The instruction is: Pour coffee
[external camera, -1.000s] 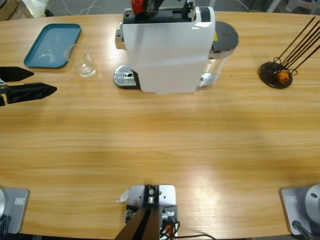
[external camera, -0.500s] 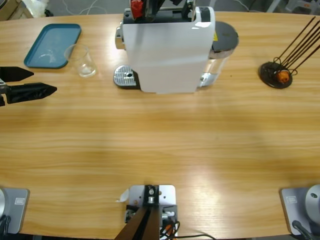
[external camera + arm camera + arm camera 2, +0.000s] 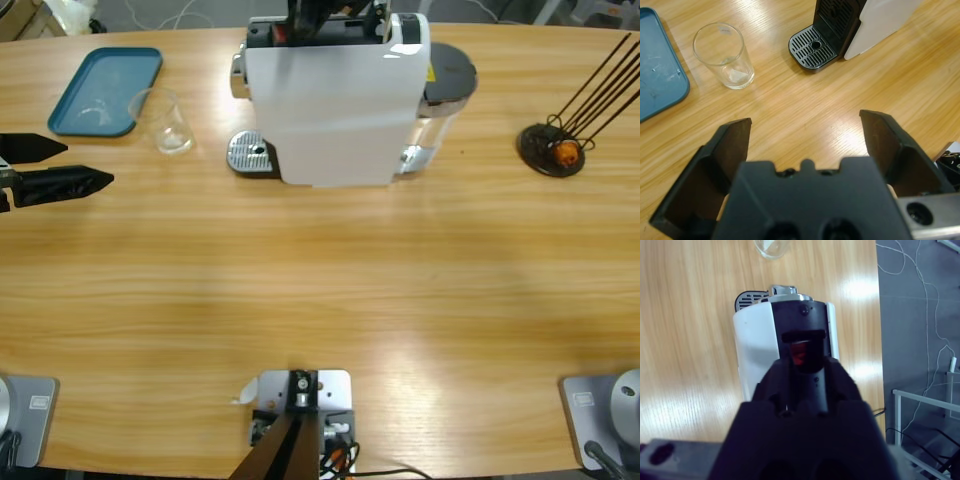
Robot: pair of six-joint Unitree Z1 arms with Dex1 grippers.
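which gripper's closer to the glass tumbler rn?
Left. The left gripper waits open at the table's left edge, a short way from the glass tumbler. The right gripper is above the coffee machine, farther off.

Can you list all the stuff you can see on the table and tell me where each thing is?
coffee machine: one, white with a black top, far middle of the table
drip tray: one, silver grille, at the machine's front
glass tumbler: one, clear, upright beside the tray
tray: one, teal, far corner
capsule: one, red, held over the machine's top slot
wire stand: one, black, holding something orange
table: one, light wood
left gripper: black, open, near the tumbler
right gripper: black, above the machine, shut on the capsule
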